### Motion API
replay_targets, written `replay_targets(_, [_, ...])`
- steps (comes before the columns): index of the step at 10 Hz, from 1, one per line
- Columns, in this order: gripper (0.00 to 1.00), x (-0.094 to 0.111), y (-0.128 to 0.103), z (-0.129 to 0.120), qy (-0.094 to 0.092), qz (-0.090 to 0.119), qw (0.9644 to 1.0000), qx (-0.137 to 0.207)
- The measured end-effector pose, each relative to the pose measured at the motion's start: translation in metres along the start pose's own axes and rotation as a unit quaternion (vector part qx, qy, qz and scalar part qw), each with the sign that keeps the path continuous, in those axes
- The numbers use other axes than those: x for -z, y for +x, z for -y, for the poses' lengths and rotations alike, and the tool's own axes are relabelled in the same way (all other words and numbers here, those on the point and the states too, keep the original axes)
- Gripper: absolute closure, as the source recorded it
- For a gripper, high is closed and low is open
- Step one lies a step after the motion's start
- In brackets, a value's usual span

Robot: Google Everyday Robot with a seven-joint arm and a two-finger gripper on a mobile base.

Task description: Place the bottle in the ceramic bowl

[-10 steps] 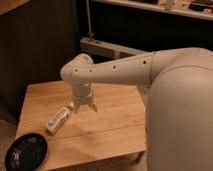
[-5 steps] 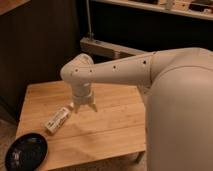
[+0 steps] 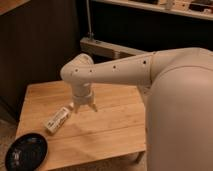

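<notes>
The bottle (image 3: 57, 120) lies on its side on the wooden table (image 3: 115, 125), left of centre, its white cap pointing toward the gripper. The ceramic bowl (image 3: 26, 152), black and shallow, sits empty at the table's front left corner. My gripper (image 3: 85, 107) points down over the table just right of the bottle's cap end. Its fingers are spread apart and hold nothing. The white arm reaches in from the right.
The robot's large white body (image 3: 180, 115) fills the right side. A dark cabinet wall stands behind the table, and a grey ledge (image 3: 107, 49) sits behind the arm. The table's front edge runs close to the bowl.
</notes>
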Motion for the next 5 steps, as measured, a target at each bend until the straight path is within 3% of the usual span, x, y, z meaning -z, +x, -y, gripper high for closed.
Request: replay_targets(5, [0.35,0.0013,-0.0005,0.0017,0.004,0.007,1.0,0.005])
